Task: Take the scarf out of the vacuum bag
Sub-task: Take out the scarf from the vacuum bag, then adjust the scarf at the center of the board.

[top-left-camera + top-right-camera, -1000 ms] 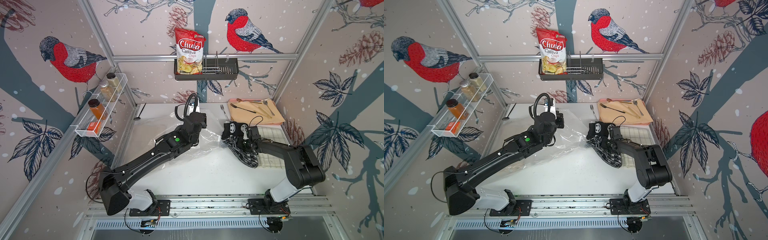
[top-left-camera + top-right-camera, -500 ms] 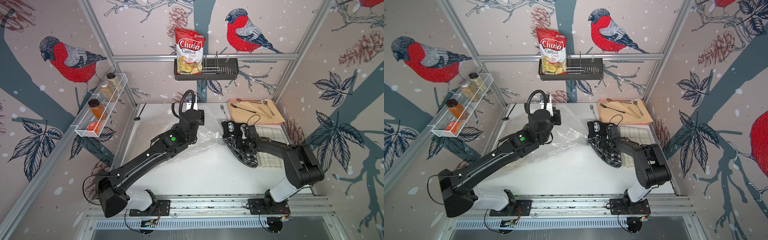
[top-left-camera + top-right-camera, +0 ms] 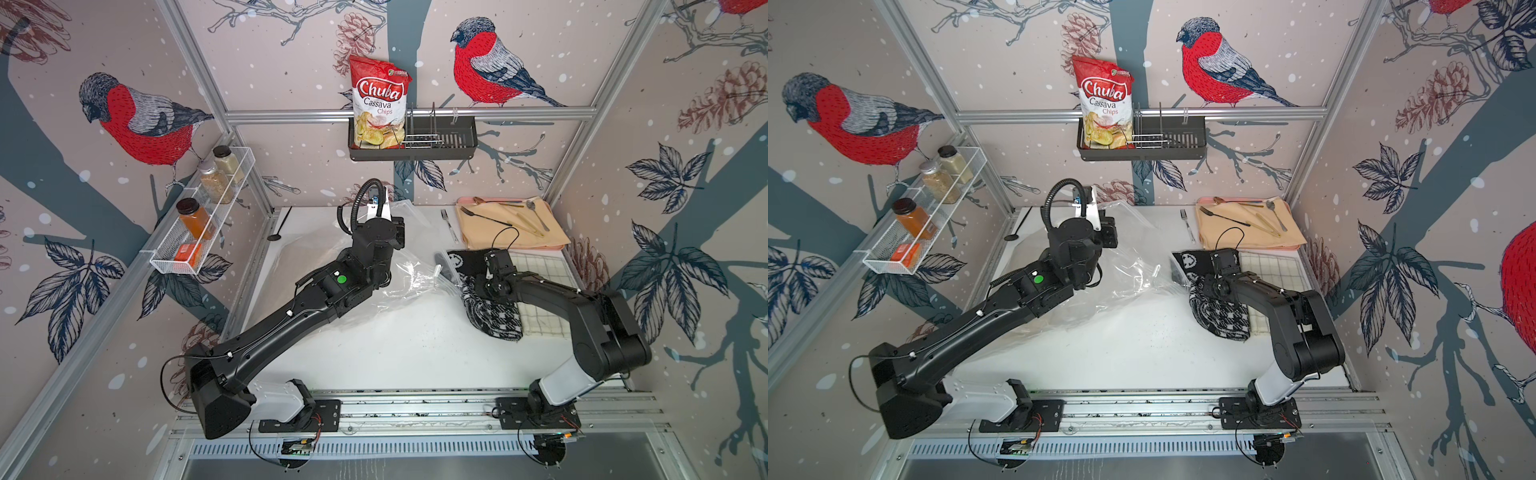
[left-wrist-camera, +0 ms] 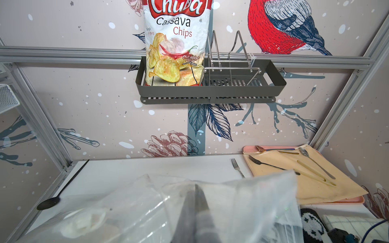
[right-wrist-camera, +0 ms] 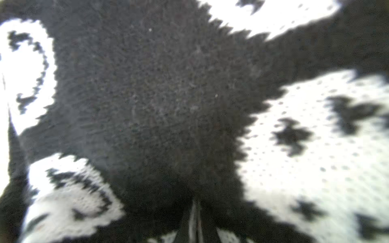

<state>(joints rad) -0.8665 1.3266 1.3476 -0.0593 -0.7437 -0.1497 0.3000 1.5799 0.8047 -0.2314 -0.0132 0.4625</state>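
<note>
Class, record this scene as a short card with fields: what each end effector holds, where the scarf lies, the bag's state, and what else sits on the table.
left end effector: shut on the vacuum bag, pinching its clear film
right end effector: shut on the scarf
scarf: black-and-white knit, mostly outside the bag, lying partly over a checked cloth
vacuum bag: crumpled, raised where it is gripped
other items: pink tray with a tan cloth and cutlery; a fork on the table beside it
</note>
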